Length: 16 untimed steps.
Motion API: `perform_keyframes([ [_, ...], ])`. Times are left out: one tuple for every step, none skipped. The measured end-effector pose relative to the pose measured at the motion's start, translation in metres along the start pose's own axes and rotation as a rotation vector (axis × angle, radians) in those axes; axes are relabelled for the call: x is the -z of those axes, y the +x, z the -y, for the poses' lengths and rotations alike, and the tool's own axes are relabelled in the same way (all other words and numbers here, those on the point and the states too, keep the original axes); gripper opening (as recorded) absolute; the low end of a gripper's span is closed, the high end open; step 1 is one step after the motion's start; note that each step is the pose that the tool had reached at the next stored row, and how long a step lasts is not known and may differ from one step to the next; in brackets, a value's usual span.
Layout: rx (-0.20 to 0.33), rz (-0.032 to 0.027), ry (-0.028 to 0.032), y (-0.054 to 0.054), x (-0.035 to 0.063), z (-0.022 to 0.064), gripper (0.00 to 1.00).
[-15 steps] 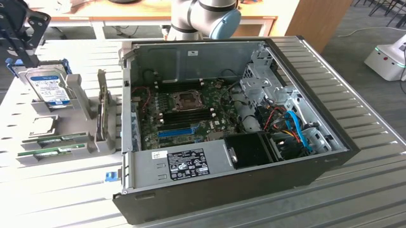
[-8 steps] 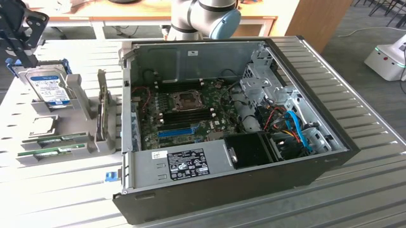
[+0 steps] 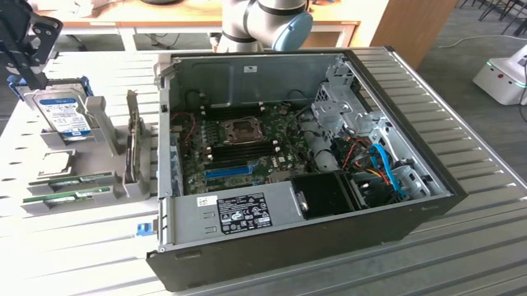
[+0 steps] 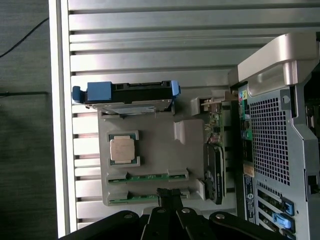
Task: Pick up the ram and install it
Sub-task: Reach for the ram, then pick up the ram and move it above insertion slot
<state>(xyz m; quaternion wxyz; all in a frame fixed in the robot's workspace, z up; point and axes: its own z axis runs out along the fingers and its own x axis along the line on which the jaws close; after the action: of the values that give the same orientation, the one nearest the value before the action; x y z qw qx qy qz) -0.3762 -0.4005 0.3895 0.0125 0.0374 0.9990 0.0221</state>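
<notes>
Clenched on nothing, the gripper [image 4: 169,195] hangs above the grey tray [image 4: 155,150], over the ram [image 4: 132,198], which lies in the tray's outermost slot beside a second stick [image 4: 147,176]. A processor [image 4: 124,150] and a hard drive [image 4: 130,95] sit nearby. Tray and open computer case [image 3: 288,246] rest on a ribbed metal table [image 3: 477,203], with grey floor [image 4: 25,150] past its edge.

The arm [image 3: 263,21] stands at the table's far edge, its grey joint capped in blue. The black gripper [image 3: 29,65] hangs above the table's far corner at the exterior view's left, pointing downward, fingertips drawn together, holding nothing.
</notes>
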Motion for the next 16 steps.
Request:
perform_keyframes([
  [0.000,0.0000,0.0000,-0.0001,0.0001,0.0010,0.11],
  [0.000,0.0000,0.0000,-0.0002,0.0001,0.0021,0.11],
  [0.000,0.0000,-0.0001,-0.0002,0.0001,0.0031,0.11],
  [0.000,0.0000,0.0000,-0.0003,0.0002,0.0041,0.11],
  [0.000,-0.0001,0.0000,-0.0004,0.0003,0.0049,0.11],
  [0.000,0.0000,0.0000,-0.0004,0.0003,0.0056,0.11],
  [0.000,0.0000,-0.0001,-0.0005,0.0002,0.0061,0.11],
  [0.000,0.0000,0.0000,-0.0005,0.0003,0.0064,0.11],
  [0.000,0.0000,0.0000,-0.0005,0.0003,0.0064,0.11],
  [0.000,0.0000,-0.0001,-0.0005,0.0003,0.0064,0.11],
  [0.000,0.0000,0.0000,-0.0005,0.0003,0.0064,0.11],
  [0.000,0.0000,0.0000,-0.0005,0.0003,0.0064,0.11],
  [0.000,0.0000,0.0000,-0.0005,0.0003,0.0065,0.11],
  [0.000,0.0000,0.0000,-0.0005,0.0003,0.0064,0.11],
  [0.000,0.0000,0.0000,-0.0005,0.0003,0.0065,0.11],
  [0.000,0.0000,0.0000,-0.0005,0.0003,0.0064,0.11],
])
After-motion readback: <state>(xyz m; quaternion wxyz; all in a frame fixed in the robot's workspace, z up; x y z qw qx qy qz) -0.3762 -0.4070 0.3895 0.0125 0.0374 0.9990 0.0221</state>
